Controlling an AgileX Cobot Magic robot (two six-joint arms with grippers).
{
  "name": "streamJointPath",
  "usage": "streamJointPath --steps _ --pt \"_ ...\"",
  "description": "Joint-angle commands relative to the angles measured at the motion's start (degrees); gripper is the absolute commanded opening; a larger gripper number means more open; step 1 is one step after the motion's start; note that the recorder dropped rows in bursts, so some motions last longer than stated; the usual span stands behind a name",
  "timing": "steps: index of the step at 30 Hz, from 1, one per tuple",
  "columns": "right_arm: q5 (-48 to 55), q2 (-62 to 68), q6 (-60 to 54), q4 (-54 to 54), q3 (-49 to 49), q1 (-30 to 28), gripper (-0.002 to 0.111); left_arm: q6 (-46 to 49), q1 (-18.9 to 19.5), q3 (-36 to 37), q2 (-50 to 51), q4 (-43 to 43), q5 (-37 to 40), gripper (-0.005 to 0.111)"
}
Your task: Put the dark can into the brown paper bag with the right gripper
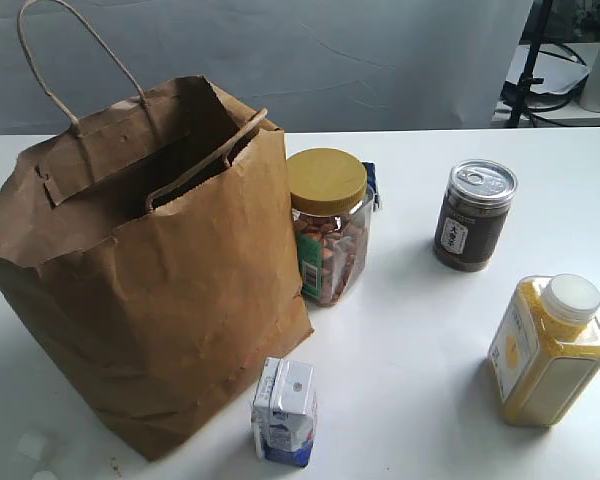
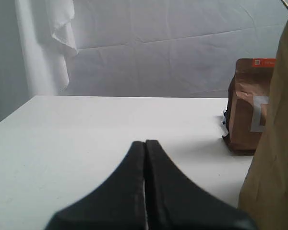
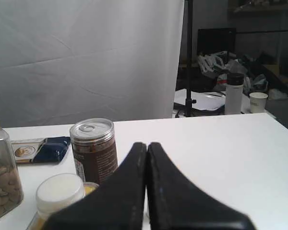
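The dark can [image 1: 474,216] stands upright on the white table at the right, silver pull-tab top up; the right wrist view shows the dark can [image 3: 93,150] too, a short way beyond the fingers. The brown paper bag [image 1: 150,270] stands open at the left, cord handles up; its side fills the edge of the left wrist view as the brown paper bag [image 2: 273,143]. My right gripper [image 3: 147,144] is shut with nothing between its fingers. My left gripper [image 2: 145,143] is shut and empty beside the bag. Neither gripper shows in the exterior view.
A clear nut jar with a yellow lid [image 1: 328,226] stands against the bag. A yellow bottle with a white cap [image 1: 548,350] is at the front right, a small milk carton [image 1: 285,411] at the front. A brown pouch [image 2: 247,105] stands behind the bag, a blue packet [image 3: 43,148] lies flat.
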Motion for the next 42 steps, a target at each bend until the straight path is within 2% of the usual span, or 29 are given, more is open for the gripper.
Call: streamJointPath --steps 1,6,8,11,14,15,17,22,26,28,31,33,37,42 --pt "-2.3 -0.4 -0.5 -0.4 0.2 -0.4 0.000 -0.2 -0.5 0.2 -0.2 0.1 -0.3 0.000" --pt "-4.5 -0.4 3.1 15.1 -0.5 0.1 0.000 -0.2 -0.5 0.2 -0.2 0.1 -0.3 0.000" --pt "-2.2 0.8 1.5 14.3 -7.3 1.9 0.000 -0.2 -0.5 0.2 -0.2 0.1 -0.3 0.000" --pt "-1.2 12.1 0.1 14.6 -19.4 6.0 0.000 -0.2 -0.5 0.2 -0.2 0.1 -0.3 0.000" --pt "7.0 26.1 -3.0 14.3 -31.9 8.9 0.000 -0.2 -0.5 0.2 -0.2 0.1 -0.3 0.000" --pt "14.6 34.2 -5.4 14.2 -39.6 9.7 0.000 -0.2 -0.5 0.2 -0.2 0.1 -0.3 0.000" --pt "23.8 44.8 -6.3 12.2 -50.6 9.7 0.000 -0.2 -0.5 0.2 -0.2 0.1 -0.3 0.000" --pt "39.1 62.7 -5.7 8.6 -69.6 9.7 0.001 -0.2 -0.5 0.2 -0.2 0.1 -0.3 0.000" --pt "54.8 75.2 -4.4 6.1 -84.6 9.7 0.019 -0.2 -0.5 0.2 -0.2 0.1 -0.3 0.000" --pt "62.2 81.9 -2.4 4.0 -91.9 9.7 0.038 -0.2 -0.5 0.2 -0.2 0.1 -0.3 0.000" --pt "63.3 89.9 3.9 -0.1 -99.0 9.7 0.072 -0.2 -0.5 0.2 -0.2 0.1 -0.3 0.000" --pt "63.3 93.7 4.2 -1.0 -100.7 9.7 0.082 -0.2 -0.5 0.2 -0.2 0.1 -0.3 0.000" --pt "63.3 101.0 4.2 -1.3 -101.1 9.7 0.087 -0.2 -0.5 0.2 -0.2 0.1 -0.3 0.000" --pt "63.3 108.2 4.1 0.0 -101.2 9.8 0.087 -0.2 -0.5 0.2 -0.2 0.1 -0.3 0.000"
